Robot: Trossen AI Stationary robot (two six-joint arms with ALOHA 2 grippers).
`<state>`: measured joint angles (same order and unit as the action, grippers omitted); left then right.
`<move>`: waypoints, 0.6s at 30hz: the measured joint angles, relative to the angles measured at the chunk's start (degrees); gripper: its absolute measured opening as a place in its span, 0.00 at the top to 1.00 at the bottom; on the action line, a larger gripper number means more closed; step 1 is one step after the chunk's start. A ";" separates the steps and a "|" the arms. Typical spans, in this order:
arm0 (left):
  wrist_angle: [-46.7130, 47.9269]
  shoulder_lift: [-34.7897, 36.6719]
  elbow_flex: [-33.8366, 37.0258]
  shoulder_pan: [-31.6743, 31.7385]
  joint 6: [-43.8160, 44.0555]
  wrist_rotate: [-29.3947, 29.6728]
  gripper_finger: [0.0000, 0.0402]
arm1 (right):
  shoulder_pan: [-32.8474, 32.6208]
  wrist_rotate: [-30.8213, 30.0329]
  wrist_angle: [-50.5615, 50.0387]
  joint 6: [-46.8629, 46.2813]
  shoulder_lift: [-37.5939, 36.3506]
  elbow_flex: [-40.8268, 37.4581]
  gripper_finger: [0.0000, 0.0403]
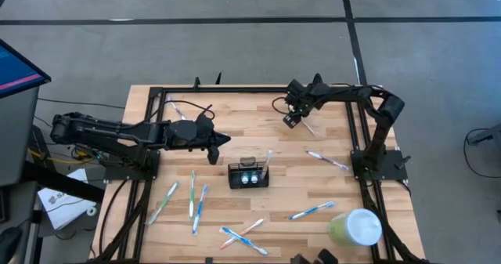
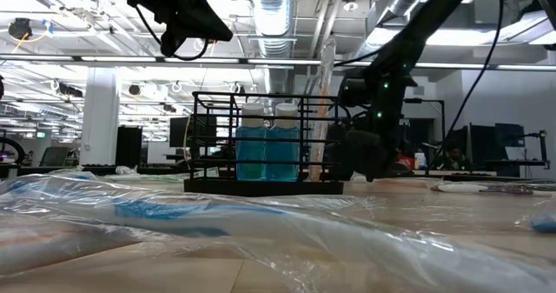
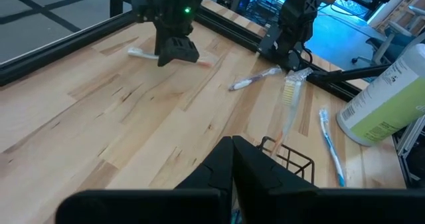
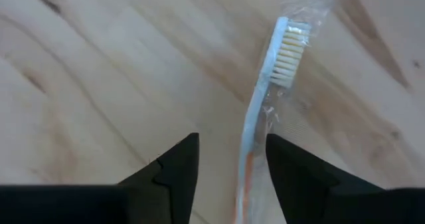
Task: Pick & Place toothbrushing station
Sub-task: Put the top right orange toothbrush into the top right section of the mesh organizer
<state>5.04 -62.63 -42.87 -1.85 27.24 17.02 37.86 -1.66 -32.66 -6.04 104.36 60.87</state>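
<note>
No writing is legible anywhere. The toothbrushing station (image 1: 249, 174) stands mid-table on the pale wood table (image 1: 250, 115). The right gripper (image 4: 229, 161), jaws apart, straddles a wrapped toothbrush (image 4: 265, 98) lying near the far edge. The left gripper (image 1: 223, 139), jaws together, hovers beside the station. Behind is an open office with exposed ceiling ducts (image 2: 278, 15)

White-and-green canister (image 1: 356, 228) on wooden table (image 1: 235, 131), loose wrapped toothbrushes (image 1: 196, 205)
</note>
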 joint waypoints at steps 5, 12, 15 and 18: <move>0.02 0.00 0.00 0.00 -0.22 -0.02 1.00 | 1.42 0.01 -0.87 0.00 0.00 -0.08 0.69; 0.02 0.00 0.00 0.00 -0.28 -0.02 1.00 | 2.06 0.08 -1.76 0.03 0.00 -0.08 0.85; 0.02 0.00 0.00 0.00 -0.28 -0.04 1.00 | 2.02 0.12 -2.50 0.38 0.00 -0.08 0.94; 0.02 0.00 0.00 0.00 -0.31 -0.04 1.00 | 2.02 0.13 -3.03 0.48 -0.11 -0.08 0.98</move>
<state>5.06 -62.63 -42.87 -1.85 26.93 16.97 39.88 -1.53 -35.69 -5.56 104.25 60.80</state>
